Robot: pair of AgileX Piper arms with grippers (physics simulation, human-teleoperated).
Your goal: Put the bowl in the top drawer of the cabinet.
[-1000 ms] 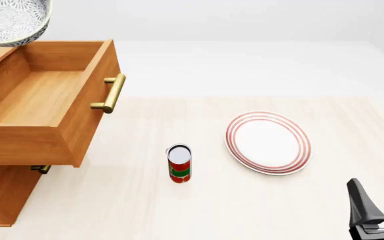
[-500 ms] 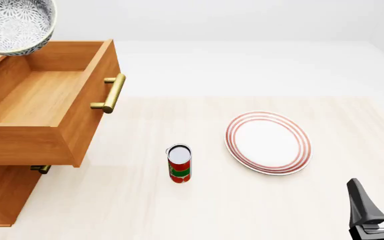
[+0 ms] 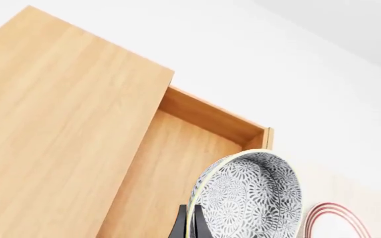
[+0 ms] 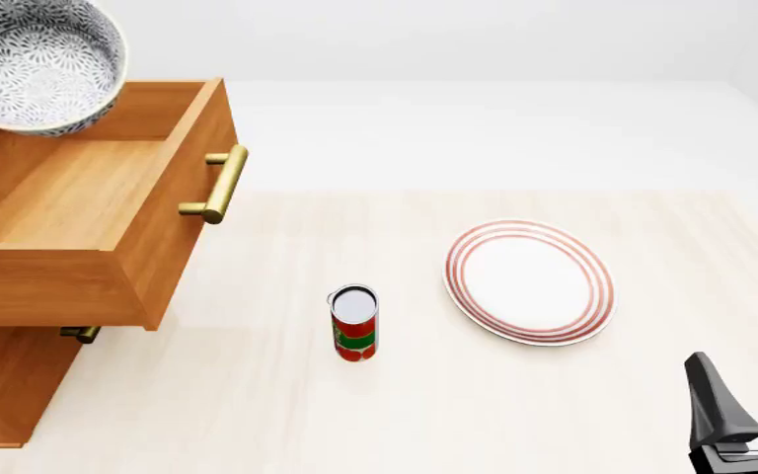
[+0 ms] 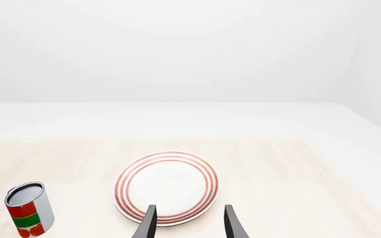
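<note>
In the left wrist view, the left gripper (image 3: 192,225) has its two dark fingers pressed together on the rim of the bowl (image 3: 253,198), which hangs tilted on edge, its patterned inside showing. Beyond the bowl lies the open top drawer (image 3: 177,163), its wooden floor bare, and beside that the flat top of the cabinet (image 3: 58,114). A sliver of the plate (image 3: 333,223) shows near the bowl.

In the front view, the bowl (image 4: 39,64) is held in the air above the drawer's far left corner, its rim overlapping the drawer's back wall. The drawer (image 4: 83,212) stands pulled out, handle (image 4: 221,185) toward the middle of the table. The drop point is below and nearer to the camera than the bowl, so lowering looks like the next move. A can (image 4: 354,323) and the plate (image 4: 529,281) sit mid-table, well apart from the cabinet. The right gripper (image 4: 748,400) rests at the near right corner, far from the bowl.

In the right wrist view, the right gripper (image 5: 188,223) has its fingers apart, empty, facing the plate (image 5: 166,186) and can (image 5: 27,209).
</note>
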